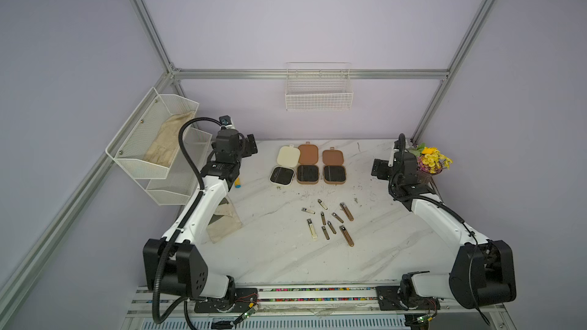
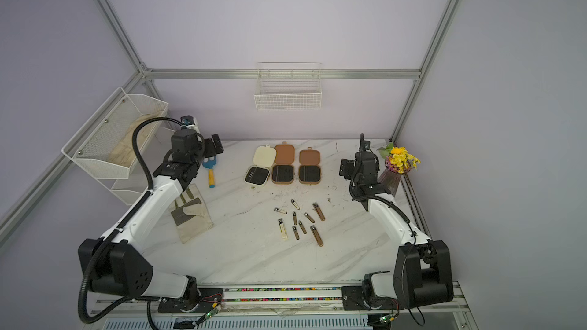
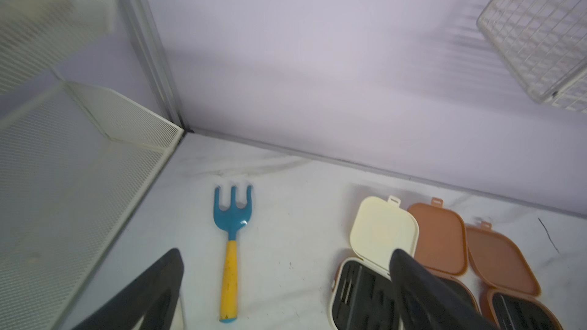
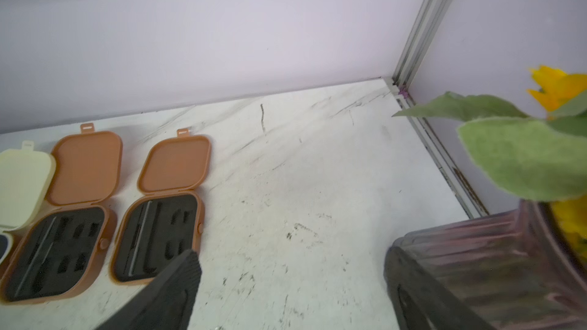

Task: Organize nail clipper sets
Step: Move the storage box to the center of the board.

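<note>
- The left fingers are spread wide with nothing between them; the right fingers are likewise held apart and empty.
- Three hinged cases are laid open in a row between the two sets of fingers: the cream case nearest the left fingers, then the middle brown case, then the outer brown case nearest the right fingers.
- The clippers are scattered on the tabletop, well apart from both sets of fingers, toward the arm bases.
- A slipped grasp is judged likely, since slim, smooth metal strips lying flat on a hard marbled surface offer little edge.
- A light plastic case could be shoved along, or its rounded lid knocked shut, if a clipper is pressed off-line into the snug black lining slots.
- The ribbed, translucent vase, just beside the right fingers, could be tipped by a wide swing.
- The toy rake, near the left fingers, could be snagged.
</note>
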Tool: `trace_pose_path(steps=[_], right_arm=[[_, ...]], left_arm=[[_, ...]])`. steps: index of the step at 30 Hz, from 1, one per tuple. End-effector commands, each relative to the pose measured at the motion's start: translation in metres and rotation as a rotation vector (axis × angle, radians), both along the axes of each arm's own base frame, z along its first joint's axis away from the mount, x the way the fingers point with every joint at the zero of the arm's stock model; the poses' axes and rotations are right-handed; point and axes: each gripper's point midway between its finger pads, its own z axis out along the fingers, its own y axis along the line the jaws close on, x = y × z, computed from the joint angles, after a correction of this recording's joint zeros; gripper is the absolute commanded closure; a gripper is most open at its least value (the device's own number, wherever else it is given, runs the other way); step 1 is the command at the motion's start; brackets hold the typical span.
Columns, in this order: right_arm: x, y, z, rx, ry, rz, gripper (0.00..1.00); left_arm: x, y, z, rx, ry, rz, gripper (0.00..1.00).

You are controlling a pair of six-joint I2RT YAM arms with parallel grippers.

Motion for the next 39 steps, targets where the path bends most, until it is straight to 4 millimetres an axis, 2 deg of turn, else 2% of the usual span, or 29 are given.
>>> trace_pose_path(steps=[1, 3, 5, 8, 11, 16, 24, 33, 39], right_arm=[[-0.038, 0.008, -0.031, -0.004, 0.281, 0.012, 0.12], [-0.042, 0.02, -0.025, 0.035, 0.303, 0.053, 0.13], [-0.045, 0.03, -0.032, 0.069, 0.35, 0.083, 0.15], [-0.05, 0.042, -0.036, 0.105, 0.382, 0.119, 0.17], [-0.05, 0.046, -0.041, 0.111, 0.407, 0.119, 0.23], [-0.052, 0.047, -0.053, 0.107, 0.44, 0.114, 0.3], [-0.053, 0.045, -0.059, 0.099, 0.449, 0.106, 0.36], [-0.054, 0.046, -0.061, 0.106, 0.453, 0.104, 0.42], [-0.055, 0.046, -0.061, 0.11, 0.456, 0.106, 0.46]], left_arm=[[-0.035, -0.031, -0.112, -0.1, 0.528, -0.095, 0.0], [-0.027, -0.044, -0.134, -0.095, 0.623, -0.152, 0.0], [-0.019, -0.047, -0.15, -0.058, 0.682, -0.164, 0.0], [-0.006, -0.05, -0.17, -0.033, 0.738, -0.18, 0.08], [0.008, -0.053, -0.184, -0.024, 0.756, -0.193, 0.15], [0.029, -0.053, -0.192, 0.001, 0.743, -0.186, 0.24], [0.046, -0.061, -0.187, -0.018, 0.692, -0.212, 0.3], [0.053, -0.069, -0.216, -0.032, 0.731, -0.247, 0.41], [0.054, -0.067, -0.228, -0.011, 0.742, -0.237, 0.48]])
